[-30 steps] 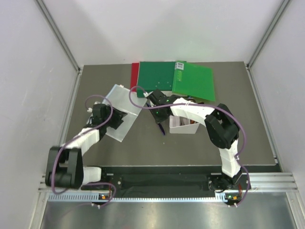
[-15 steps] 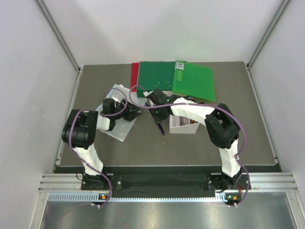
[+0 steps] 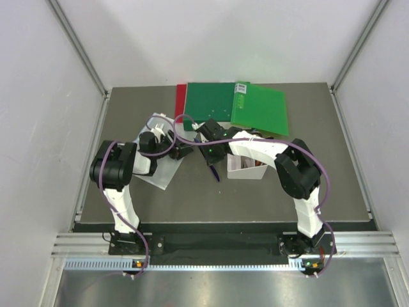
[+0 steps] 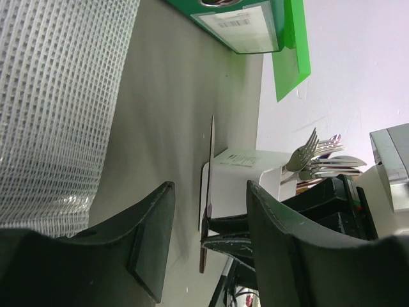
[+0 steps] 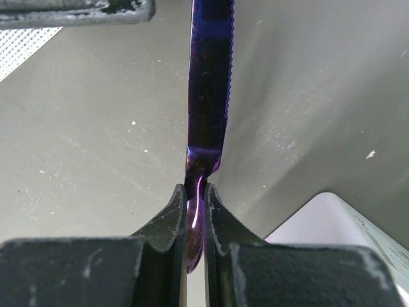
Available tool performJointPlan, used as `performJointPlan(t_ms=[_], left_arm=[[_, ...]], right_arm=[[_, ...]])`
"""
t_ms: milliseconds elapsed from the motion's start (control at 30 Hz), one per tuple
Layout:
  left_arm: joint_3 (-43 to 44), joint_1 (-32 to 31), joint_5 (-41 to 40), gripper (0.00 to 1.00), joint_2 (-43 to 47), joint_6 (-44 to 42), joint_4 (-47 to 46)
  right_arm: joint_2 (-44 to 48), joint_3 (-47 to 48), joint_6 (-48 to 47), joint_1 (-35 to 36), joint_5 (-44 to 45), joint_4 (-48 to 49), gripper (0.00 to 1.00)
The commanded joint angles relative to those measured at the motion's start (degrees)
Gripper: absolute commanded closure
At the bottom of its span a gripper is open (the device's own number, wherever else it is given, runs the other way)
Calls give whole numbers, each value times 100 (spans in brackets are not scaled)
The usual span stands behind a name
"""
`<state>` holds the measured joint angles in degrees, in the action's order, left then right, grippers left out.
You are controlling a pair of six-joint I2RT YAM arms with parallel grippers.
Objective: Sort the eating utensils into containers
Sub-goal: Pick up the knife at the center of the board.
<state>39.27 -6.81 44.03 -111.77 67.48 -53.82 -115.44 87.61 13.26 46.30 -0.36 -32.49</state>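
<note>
My right gripper point(image 3: 211, 155) is shut on the handle of a purple knife point(image 3: 216, 171), held flat just left of the white bin point(image 3: 246, 169). In the right wrist view the gripper point(image 5: 195, 198) pinches the knife point(image 5: 208, 96), whose serrated blade points away over the table. My left gripper point(image 3: 183, 151) is open and empty, close to the left of the right gripper. In the left wrist view the open gripper point(image 4: 211, 185) frames the knife point(image 4: 211, 153) edge-on, the bin point(image 4: 239, 182) and several silver forks and spoons point(image 4: 316, 160) standing in it.
A clear meshed plastic sheet point(image 3: 156, 157) lies under the left arm and shows in the left wrist view point(image 4: 57, 96). Green folders point(image 3: 236, 105) over a red one point(image 3: 181, 99) lie at the back of the table. A bin corner point(image 5: 332, 220) shows in the right wrist view.
The left arm has folded in and swung its gripper right, across the clear sheet, up close to the right gripper and knife. The right arm and knife have not moved.
</note>
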Motion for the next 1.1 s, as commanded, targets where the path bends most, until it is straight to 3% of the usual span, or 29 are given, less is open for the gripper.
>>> performJointPlan(t_ms=[0, 767, 900, 1033, 1067], left_arm=[[143, -31, 185, 46, -126, -227, -295], [608, -707, -184, 48, -600, -552, 39], [732, -822, -254, 55, -715, -526, 38], [723, -875, -299, 79, -733, -570, 56], [714, -866, -299, 93, -715, -587, 56]], right_arm=[[224, -7, 63, -51, -131, 269, 100], [100, 80, 10, -51, -192, 208, 100], [57, 116, 10, -43, -201, 173, 100], [30, 151, 10, -51, -210, 164, 100], [21, 151, 2, -51, -227, 164, 100]])
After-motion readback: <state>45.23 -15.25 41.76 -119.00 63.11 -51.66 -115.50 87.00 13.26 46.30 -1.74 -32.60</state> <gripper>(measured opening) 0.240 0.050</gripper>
